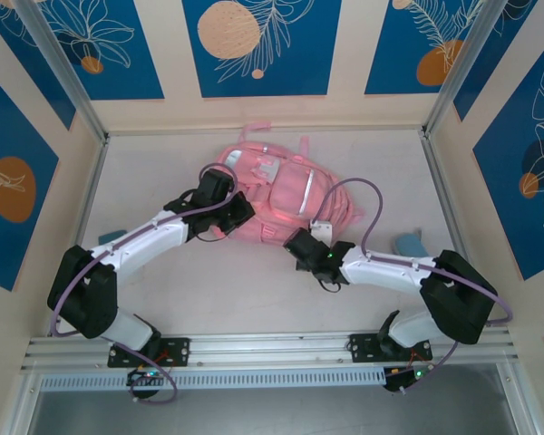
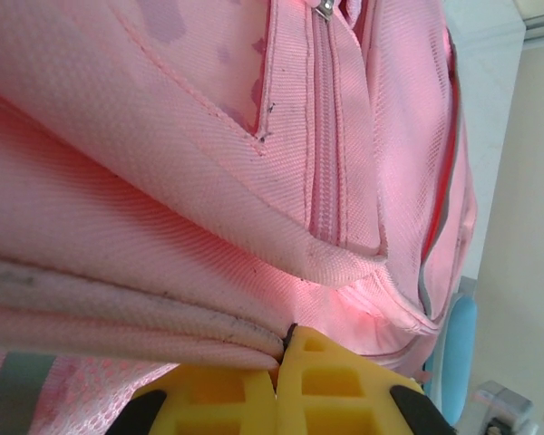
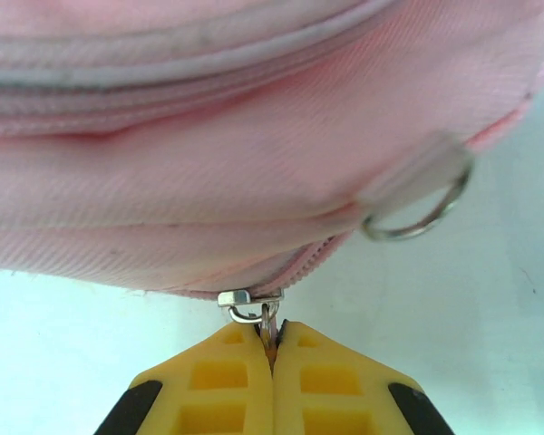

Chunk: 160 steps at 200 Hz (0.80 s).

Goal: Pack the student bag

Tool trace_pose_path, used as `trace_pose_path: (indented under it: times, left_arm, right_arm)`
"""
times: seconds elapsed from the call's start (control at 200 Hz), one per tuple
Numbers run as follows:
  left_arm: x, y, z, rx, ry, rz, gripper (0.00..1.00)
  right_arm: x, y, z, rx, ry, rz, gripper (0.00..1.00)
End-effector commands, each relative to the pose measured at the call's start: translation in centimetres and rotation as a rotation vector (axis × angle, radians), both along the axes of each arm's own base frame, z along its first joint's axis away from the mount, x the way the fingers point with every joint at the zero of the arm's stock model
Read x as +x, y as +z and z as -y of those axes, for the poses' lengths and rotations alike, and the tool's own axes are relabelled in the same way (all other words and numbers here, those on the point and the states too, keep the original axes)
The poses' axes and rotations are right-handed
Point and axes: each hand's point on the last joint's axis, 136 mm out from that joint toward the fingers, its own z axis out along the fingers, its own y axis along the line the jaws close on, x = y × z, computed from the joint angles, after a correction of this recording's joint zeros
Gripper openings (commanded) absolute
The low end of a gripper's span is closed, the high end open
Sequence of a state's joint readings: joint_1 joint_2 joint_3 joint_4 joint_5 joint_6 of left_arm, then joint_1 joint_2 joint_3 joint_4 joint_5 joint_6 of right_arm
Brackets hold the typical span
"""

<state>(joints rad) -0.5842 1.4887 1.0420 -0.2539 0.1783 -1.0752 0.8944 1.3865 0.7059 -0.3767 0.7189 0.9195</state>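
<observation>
The left arm [image 1: 136,240] and the right arm [image 1: 390,267] are bent inward from the near edge toward the one large soft pink fabric backpack [image 1: 281,195]. It is laid front-up at the far middle of the pale desk [image 1: 254,299], with its long axis slanted from the strap end at far left to near right. The left tool [image 2: 279,340] is pressed together against a piped seam [image 2: 163,313], and the right tool [image 3: 272,331] is pinched on one small silver zip pull [image 3: 267,317].

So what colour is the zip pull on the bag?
Shiny silver. The zip pull hangs from the pink bag, and it shows best in the right wrist view.
</observation>
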Motion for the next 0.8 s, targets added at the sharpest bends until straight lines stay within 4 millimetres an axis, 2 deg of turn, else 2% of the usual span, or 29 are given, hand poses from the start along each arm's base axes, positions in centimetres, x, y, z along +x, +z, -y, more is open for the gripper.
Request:
trace_pose_path:
  times: [0.0, 0.09, 0.195, 0.275, 0.415, 0.55, 0.71, 0.795]
  left_arm:
    - [0.7, 0.2, -1.5, 0.048, 0.024, 0.054, 0.0]
    - [0.5, -0.2, -2.2, 0.063, 0.036, 0.046, 0.0]
    - [0.1, -0.5, -3.5, 0.082, 0.059, 0.039, 0.2]
    - [-0.5, -1.0, -5.1, 0.113, 0.092, 0.022, 0.32]
    - [-2.0, -2.2, -8.0, 0.13, 0.159, -0.027, 0.5]
    - [-3.7, -2.6, -9.1, 0.098, 0.201, -0.049, 0.62]
    - [-4.4, -1.7, -9.5, -0.002, 0.268, -0.011, 0.64]
    - [-4.7, -1.7, -9.4, -0.049, 0.282, -0.002, 0.57]
  right_arm:
    - [-0.3, 0.6, -0.7, 0.026, 0.072, -0.009, 0.0]
    - [-0.3, 1.5, -4.7, 0.139, 0.232, -0.021, 0.0]
    - [-0.5, 3.0, -8.8, 0.25, 0.39, -0.032, 0.0]
    - [-0.9, 4.1, -11.6, 0.32, 0.504, -0.045, 0.0]
    - [-0.8, 5.6, -15.0, 0.407, 0.609, -0.036, 0.0]
    - [0.0, 7.0, -17.6, 0.457, 0.654, -0.036, 0.0]
    - [0.6, 7.8, -19.7, 0.495, 0.685, -0.05, 0.0]
    - [0.8, 8.0, -20.2, 0.502, 0.689, -0.06, 0.0]
